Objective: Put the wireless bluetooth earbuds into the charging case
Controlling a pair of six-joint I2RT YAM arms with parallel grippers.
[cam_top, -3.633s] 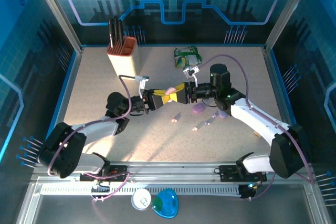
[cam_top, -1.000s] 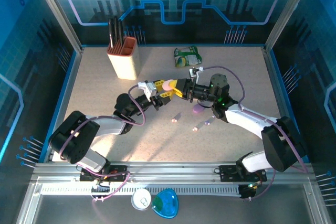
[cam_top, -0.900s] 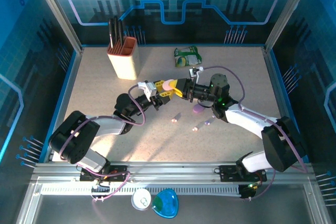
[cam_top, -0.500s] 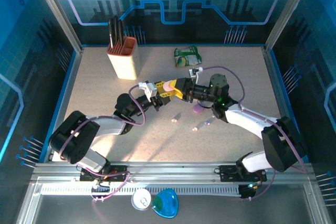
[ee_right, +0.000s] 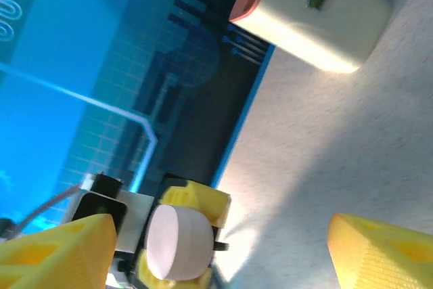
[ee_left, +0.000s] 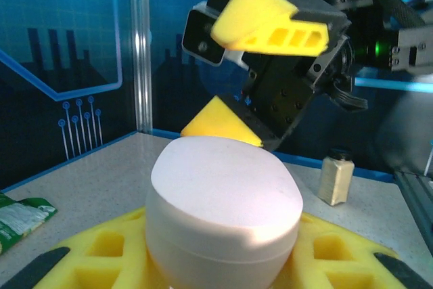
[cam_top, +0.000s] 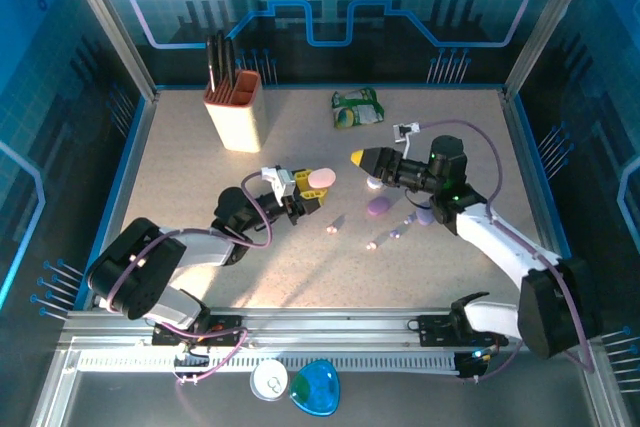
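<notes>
- a second ago the right gripper (cam_top: 358, 158) was right up against the pink charging case (cam_top: 318, 178). now it has pulled back toward the right edge of the bench (cam_top: 170, 172), and there is a gap between the two.
- its yellow fingers (ee_right: 54, 248) have spread out. they are wide apart with nothing between them.
- the left gripper (cam_top: 308, 188) holds the pink charging case, with a yellow pad on each side. the case looks closed.
- the case is up off the bench, about the middle and a bit to the left. it has come a little closer to the near edge than before.
- the earbuds (cam_top: 333, 226) lie on the bench where they were before, a little on the near side of the case and between the two arms. no gripper touches them.
- a lilac case (cam_top: 377, 206) lies on the bench just beside the earbuds, on the near side of the right gripper. it has not moved.
- the knife block (cam_top: 235, 107) stands near the far left corner, and the green packet (cam_top: 357, 107) lies by the far edge. both are well apart from the grippers.
- open bench lies along the left edge, in the far right corner, and in front of the near edge between the two arms.
</notes>
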